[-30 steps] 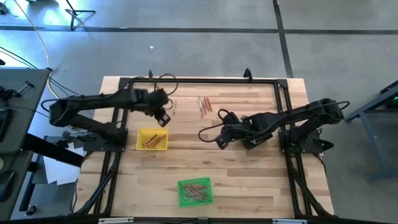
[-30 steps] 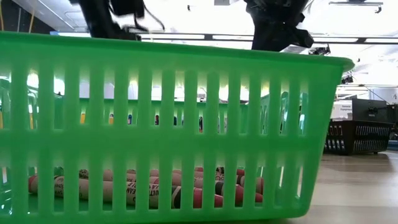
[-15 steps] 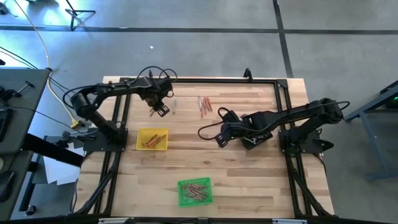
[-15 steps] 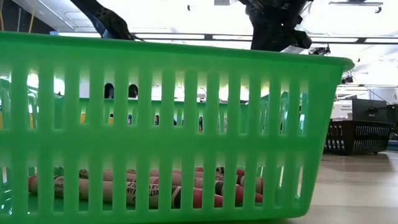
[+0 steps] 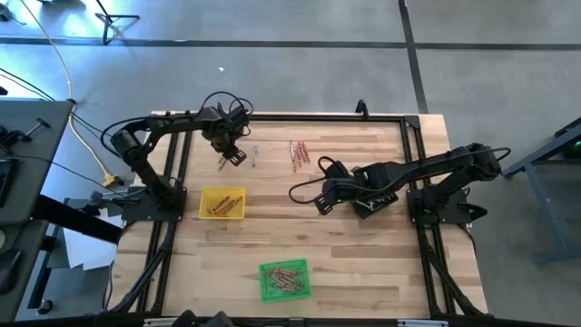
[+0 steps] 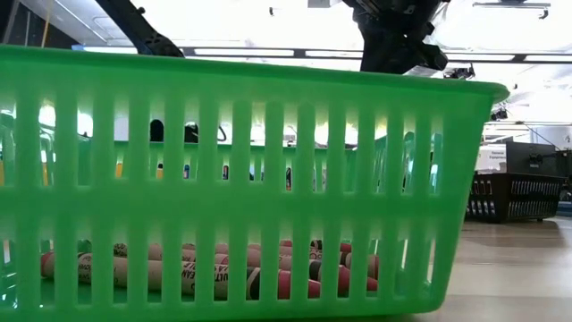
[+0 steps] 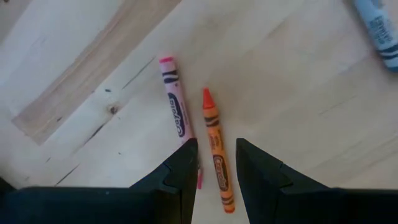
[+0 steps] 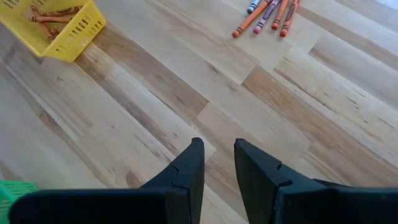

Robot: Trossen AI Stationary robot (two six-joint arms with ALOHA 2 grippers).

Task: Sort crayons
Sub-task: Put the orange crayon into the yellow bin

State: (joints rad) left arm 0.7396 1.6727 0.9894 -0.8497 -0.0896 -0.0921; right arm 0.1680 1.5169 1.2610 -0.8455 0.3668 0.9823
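Wooden table [image 5: 363, 263], orange crayon [image 7: 217, 147] lengthwise between left pincer [image 7: 216, 163] open fingers.

Both arms are matt black throughout, built of slim tubular links joined by bulkier rounded joint housings. Thin black cables loop loosely off the left arm's wrist and curl in an arc beside the right arm's forearm. Each arm rises from a black bracket bolted to a black metal rail frame. The left end effector [image 7: 214, 177] and right end effector [image 8: 217, 171] each carry two flat, angular black fingers with stepped, bevelled edges.
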